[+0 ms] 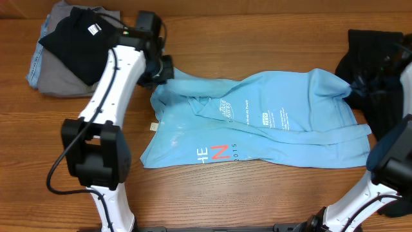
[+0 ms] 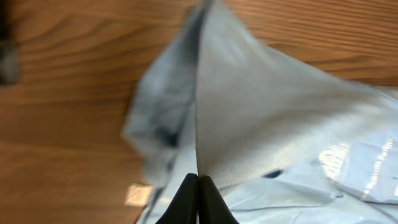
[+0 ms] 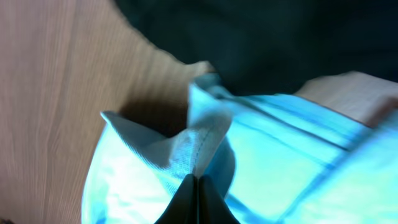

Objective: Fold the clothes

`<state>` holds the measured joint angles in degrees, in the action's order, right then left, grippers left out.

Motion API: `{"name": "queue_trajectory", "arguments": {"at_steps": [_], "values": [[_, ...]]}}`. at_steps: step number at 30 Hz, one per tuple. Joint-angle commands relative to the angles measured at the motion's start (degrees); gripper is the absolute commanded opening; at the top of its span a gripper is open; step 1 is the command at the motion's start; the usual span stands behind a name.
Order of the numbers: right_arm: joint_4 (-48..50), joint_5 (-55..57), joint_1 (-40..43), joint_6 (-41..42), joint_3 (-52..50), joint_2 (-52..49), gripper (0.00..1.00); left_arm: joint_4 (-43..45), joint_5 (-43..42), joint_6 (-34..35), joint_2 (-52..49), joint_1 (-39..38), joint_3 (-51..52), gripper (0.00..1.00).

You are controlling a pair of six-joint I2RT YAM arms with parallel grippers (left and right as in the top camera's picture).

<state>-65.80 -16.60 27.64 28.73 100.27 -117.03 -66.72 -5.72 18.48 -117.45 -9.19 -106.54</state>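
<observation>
The T-shirt (image 1: 270, 122) lay rumpled, barely folded, with most folds not yet made. The left gripper (image 2: 198, 184) and right gripper (image 3: 196, 184) each pinched its cloth.

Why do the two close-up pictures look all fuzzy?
Left wrist view: the T-shirt is very close, so cloth and table blur. Right wrist view: blurry too, with dark shadow under the fold. Overhead view: sharp, evenly lit.

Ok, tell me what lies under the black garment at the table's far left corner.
Under the black garment: a gray garment, with denim-like blue cloth beside it. Anything beneath its middle is covered.
</observation>
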Motion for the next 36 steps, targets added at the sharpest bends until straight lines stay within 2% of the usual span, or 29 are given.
{"name": "queue_trajectory", "arguments": {"at_steps": [1,11,16,23,36], "values": [[-1.5,-0.3,3.5,0.2,1.1,4.3,0.04,-2.3,1.3,1.5,4.2,4.0,-0.7,0.04],[-6.8,0.0,6.9,-0.4,1.1,5.2,0.04,-8.2,1.2,1.2,4.7,10.0,-0.7,0.04],[-8.8,0.0,7.6,1.4,1.1,5.7,0.04,-11.8,0.6,0.8,4.7,9.9,-0.7,0.04],[-11.6,0.4,9.7,1.7,1.1,10.3,0.04,-15.8,-7.6,-3.7,4.7,9.7,-0.6,0.04],[-18.4,6.7,16.1,1.7,1.1,12.7,0.04,-18.8,-7.8,-6.8,4.7,5.3,2.5,0.04]]}}
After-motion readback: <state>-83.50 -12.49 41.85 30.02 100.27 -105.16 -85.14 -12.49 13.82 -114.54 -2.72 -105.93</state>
